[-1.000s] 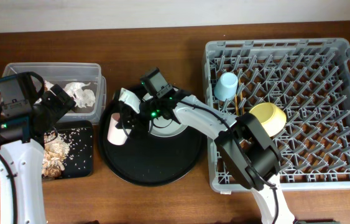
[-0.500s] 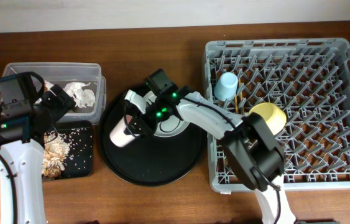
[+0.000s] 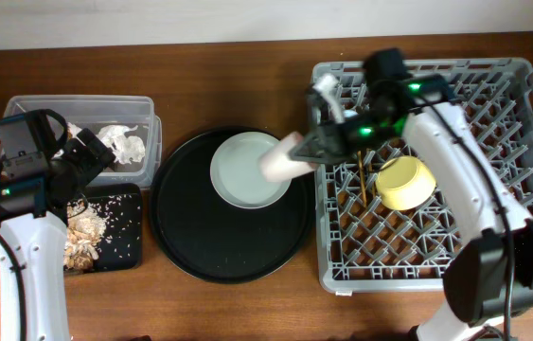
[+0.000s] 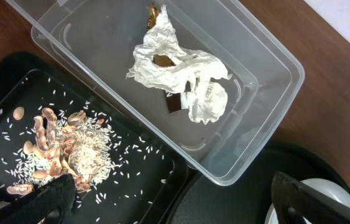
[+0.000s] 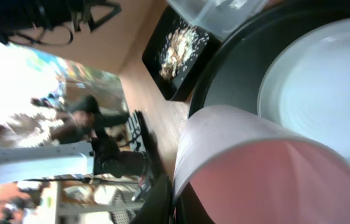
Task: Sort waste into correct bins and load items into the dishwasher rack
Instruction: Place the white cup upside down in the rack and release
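**While the right gripper holds the pink cup**

When we look down from above, we see the pink cup tipped on its side. The right gripper's two fingers are squeezed tight on it. The cup is over the 3 o'clock edge of the grey-green plate, and its wide end points to about 2 o'clock. From the right wrist, we see the cup's pink inside very close up.

The plate sits in the round black tray, in the middle of the brown table. Just past the cup, at 3 o'clock, is the big grey rack. The cup is right beside the rack's wall, not inside it. In the rack we see the yellow bowl, and the thin chopsticks are just beside it at 9 o'clock.

Far over at 9 o'clock on the table is the left gripper. Its fingers are spread wide apart and hold nothing. Under it we see the clear tub with crumpled white napkins inside. Touching the tub on its 6 o'clock side is the flat black tray, with brown food scraps and pale bits in it.
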